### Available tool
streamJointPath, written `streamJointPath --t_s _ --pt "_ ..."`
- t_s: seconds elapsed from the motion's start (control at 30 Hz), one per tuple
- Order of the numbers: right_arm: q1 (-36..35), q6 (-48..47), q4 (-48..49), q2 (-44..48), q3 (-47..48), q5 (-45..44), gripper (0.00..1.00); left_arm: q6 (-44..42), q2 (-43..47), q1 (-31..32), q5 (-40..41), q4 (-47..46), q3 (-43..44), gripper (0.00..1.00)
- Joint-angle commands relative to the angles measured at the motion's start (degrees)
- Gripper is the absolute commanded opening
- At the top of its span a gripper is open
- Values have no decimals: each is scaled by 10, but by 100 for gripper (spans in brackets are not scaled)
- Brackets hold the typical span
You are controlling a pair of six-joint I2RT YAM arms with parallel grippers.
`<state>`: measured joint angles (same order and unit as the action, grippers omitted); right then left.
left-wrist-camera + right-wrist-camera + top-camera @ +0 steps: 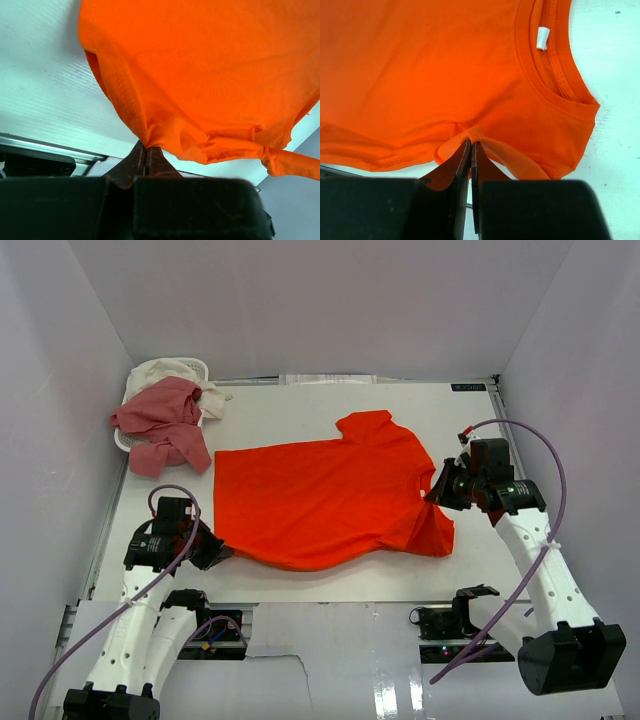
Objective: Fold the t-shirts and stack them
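Note:
The bright orange-red t-shirt (pixel 325 500) lies spread on the white table, collar toward the right. My left gripper (pixel 213 550) is shut on the shirt's near left corner (pixel 150 135). My right gripper (pixel 438 492) is shut on a pinch of the shirt's near side at the near sleeve. The collar with its white tag (pixel 542 38) shows in the right wrist view. The dusty pink t-shirt (pixel 160 425) hangs over the basket at the back left. The cream-white t-shirt (pixel 165 370) lies in the basket behind it.
A small white plastic basket (pixel 126 441) stands in the back left corner. White walls close in the table on the left, back and right. The table's near edge and a metal rail (pixel 45 147) run just below the left gripper.

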<state>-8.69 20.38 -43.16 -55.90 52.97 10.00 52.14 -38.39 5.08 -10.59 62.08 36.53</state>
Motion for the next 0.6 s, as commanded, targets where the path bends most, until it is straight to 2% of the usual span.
streamJointPath --t_s 0.0,0.4,0.57 --pt "0 -21 29 -20 39 15 8 11 6 0 21 15 3 0" --pt "-22 -45 44 -117 107 35 8 58 -3 0 81 25 33 0" --pt "-35 -54 44 -154 145 41 8 73 -33 0 94 13 55 0"
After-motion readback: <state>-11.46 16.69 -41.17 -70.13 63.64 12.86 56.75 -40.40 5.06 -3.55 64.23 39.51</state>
